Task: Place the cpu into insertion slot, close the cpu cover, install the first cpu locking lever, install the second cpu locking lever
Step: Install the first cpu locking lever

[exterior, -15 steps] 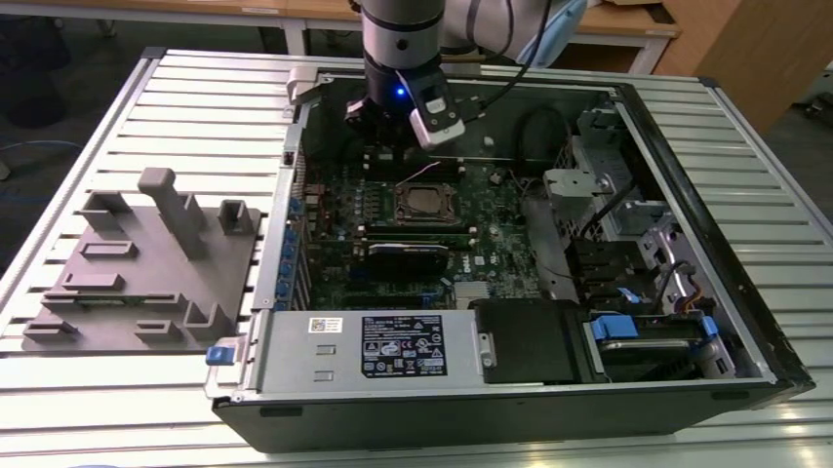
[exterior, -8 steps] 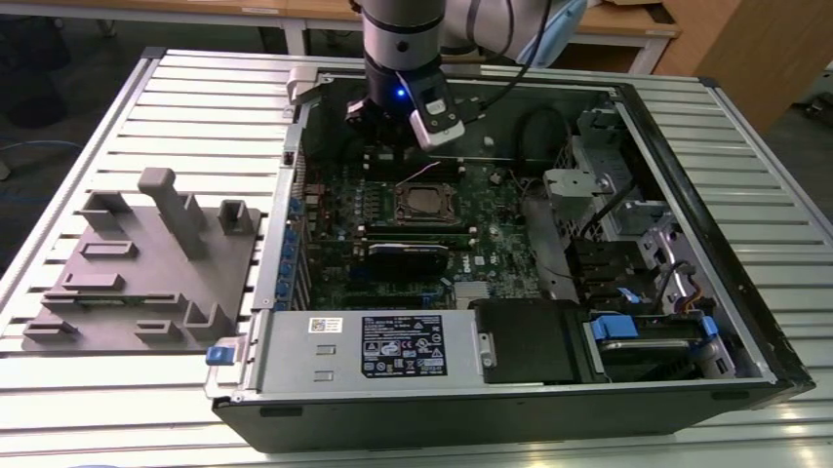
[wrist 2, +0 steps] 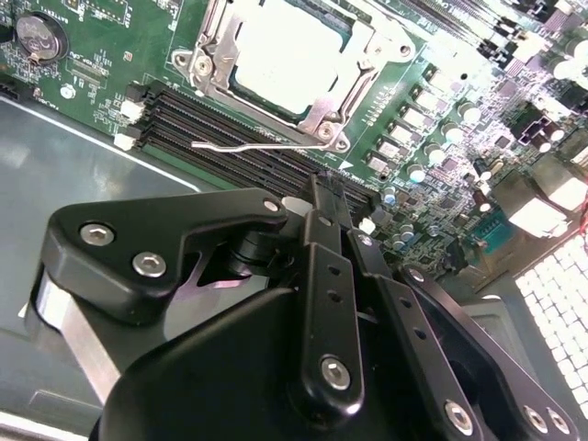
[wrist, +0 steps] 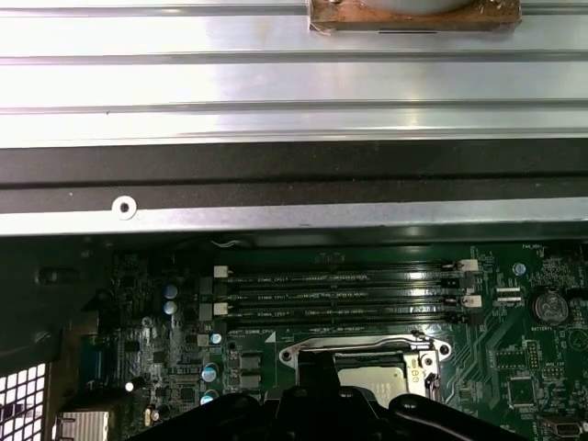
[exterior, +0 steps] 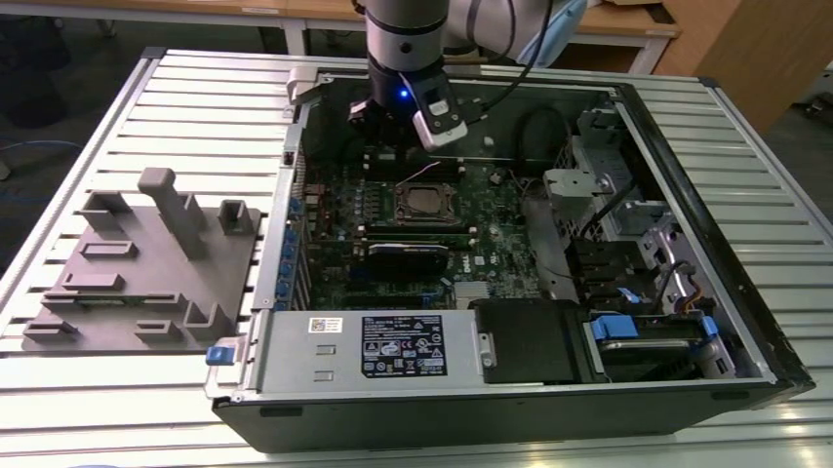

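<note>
The cpu point(wrist 2: 276, 55) lies in the insertion slot point(exterior: 426, 203) on the green motherboard, its silvery top showing through the window of the cpu cover point(wrist 2: 322, 115). The cover lies flat over the chip. One thin metal locking lever point(wrist 2: 257, 146) sticks out along the socket's edge beside the memory slots, apparently unlatched. My gripper point(wrist 2: 322, 186) hovers above the memory slots, just short of that lever, fingers together with nothing between them. In the first wrist view my gripper point(wrist: 322, 360) sits in front of the cover point(wrist: 358, 349) and the cpu point(wrist: 372, 377).
The open computer case point(exterior: 729, 292) lies on a slatted metal table. Long black memory slots point(wrist: 340, 294) run beside the socket. A black card point(exterior: 406, 258), a power supply point(exterior: 377, 346) and a grey fixture point(exterior: 143, 263) are nearby. A coin battery point(wrist 2: 39, 37) sits on the board.
</note>
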Available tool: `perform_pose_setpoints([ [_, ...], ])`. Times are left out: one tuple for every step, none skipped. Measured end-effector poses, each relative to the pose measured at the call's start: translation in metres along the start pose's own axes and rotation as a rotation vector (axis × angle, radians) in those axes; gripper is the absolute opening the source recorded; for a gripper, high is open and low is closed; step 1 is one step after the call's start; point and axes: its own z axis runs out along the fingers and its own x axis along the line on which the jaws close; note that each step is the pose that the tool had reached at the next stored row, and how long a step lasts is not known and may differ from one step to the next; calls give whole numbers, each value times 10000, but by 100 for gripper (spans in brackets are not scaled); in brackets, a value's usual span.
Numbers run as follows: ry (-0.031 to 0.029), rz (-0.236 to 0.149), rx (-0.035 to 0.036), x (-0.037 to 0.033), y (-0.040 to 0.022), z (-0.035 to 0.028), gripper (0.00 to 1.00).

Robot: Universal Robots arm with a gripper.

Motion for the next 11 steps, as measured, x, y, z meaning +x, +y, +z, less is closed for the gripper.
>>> perform_pose_setpoints([
  [0,-1,0,0,0,0,10],
  [1,-1,0,0,0,0,10],
  [0,-1,-1,0,1,1,10],
  [1,-1,0,-1,1,1,10],
  [1,-2,0,-1,1,3,10],
  [0,0,0,-2,1,7,10],
  [0,0,-1,-3,0,11,10],
  [1,0,0,-4,-1,15,10],
  [0,-1,-1,-5,-2,19,10],
  [0,-1,-1,-6,-3,23,10],
  [1,-1,0,-8,-3,27,10],
])
